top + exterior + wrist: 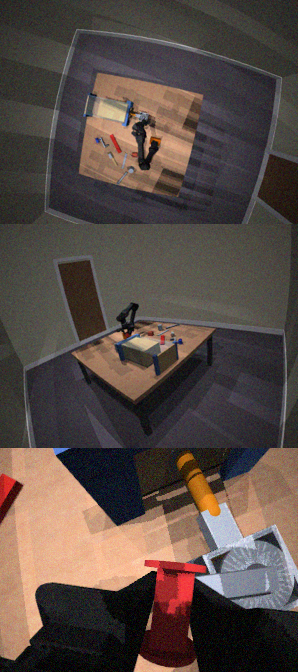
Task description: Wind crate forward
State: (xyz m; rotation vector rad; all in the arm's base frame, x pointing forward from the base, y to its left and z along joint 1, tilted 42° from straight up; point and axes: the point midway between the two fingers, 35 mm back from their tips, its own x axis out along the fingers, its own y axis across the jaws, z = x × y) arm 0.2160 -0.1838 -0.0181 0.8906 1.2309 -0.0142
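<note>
The crate (111,110) (140,343) sits flat, as far as shows, in the low clear-panelled cubby, toward the blue frame (129,113) (105,485) at its mouth. Any gap at its front cannot be made out. An orange strap piece (201,493) runs from the mouth to the grey winch (143,116) (257,570). My gripper (170,578) is beside the winch, shut on the red grip of the winch handle (175,590). Its grey crank arm (242,584) reaches over the winch top. The square key and round hole are hidden beneath it.
A red bar (115,143) (7,495), a blue-ended tool (98,140), a brush-like tool (112,158), a grey strip (124,160), a small red piece (134,154) and a round-headed grey tool (131,169) lie on the bench. The orange arm mount (155,141) stands nearby.
</note>
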